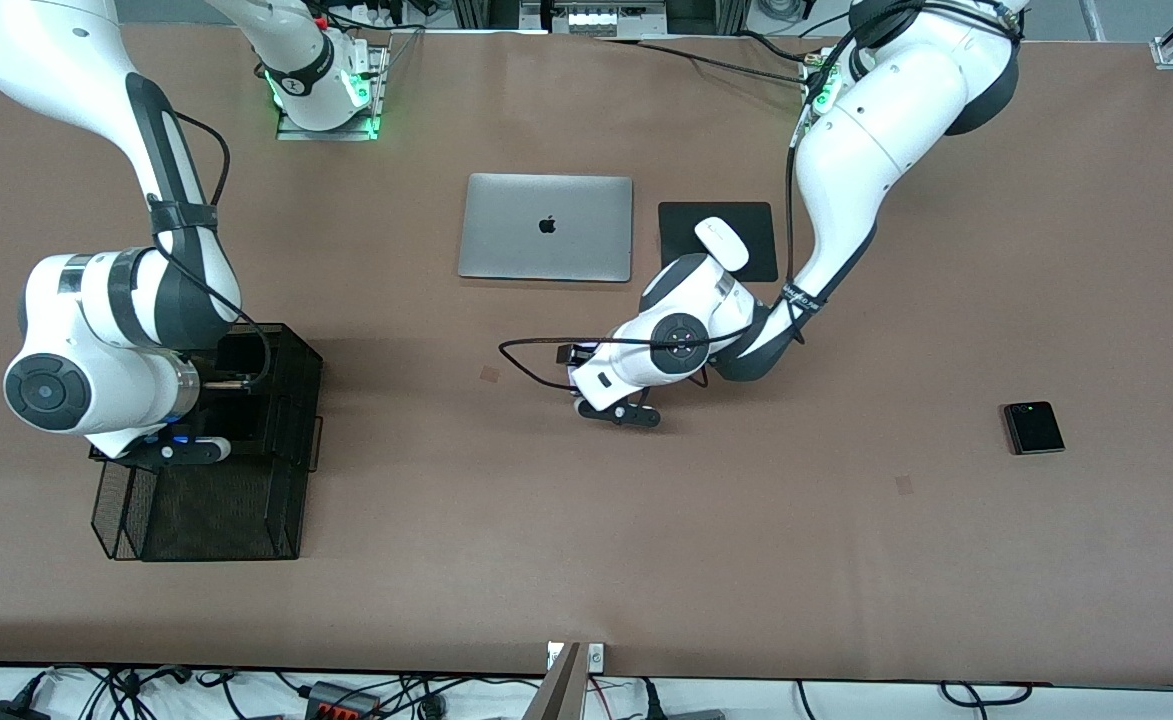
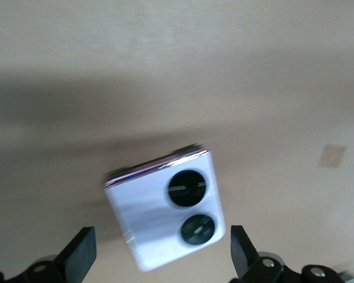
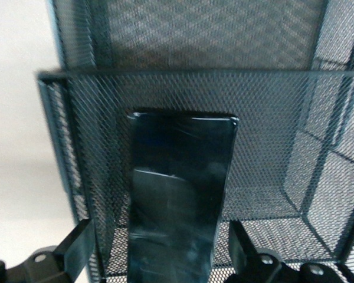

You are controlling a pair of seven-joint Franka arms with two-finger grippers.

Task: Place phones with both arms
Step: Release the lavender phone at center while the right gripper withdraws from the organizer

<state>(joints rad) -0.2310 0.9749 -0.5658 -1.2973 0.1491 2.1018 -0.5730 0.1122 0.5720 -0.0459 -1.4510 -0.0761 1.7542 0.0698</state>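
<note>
You see three phones. The lilac-white phone (image 2: 166, 209) is small and squarish, with two round black lenses one above the other and a shiny edge. It lies on the brown table (image 1: 746, 560), near the middle, nearer to the front camera than the silver laptop (image 1: 546, 227). The front view hides it under the left arm's wrist. The long black phone (image 3: 178, 194) is a slim glossy slab, and it stands tilted inside a compartment of the black mesh organizer (image 1: 246, 480) at the right arm's end of the table. The small black phone (image 1: 1033, 427) is squarish and lies flat toward the left arm's end of the table, well apart from the others.

The left gripper (image 2: 159, 259) is low over the lilac-white phone. Its two fingers (image 2: 81, 252) are spread wide, one on each side of the phone, and you can see a gap between each finger and the phone, so it grips nothing. The right gripper (image 3: 159, 250) is over the mesh organizer with the long black phone between its fingers. The fingers are spread wide here too, with a gap on each side, so the phone is not clamped.

A white mouse (image 1: 723, 243) rests on a black pad (image 1: 717, 240) beside the laptop
</note>
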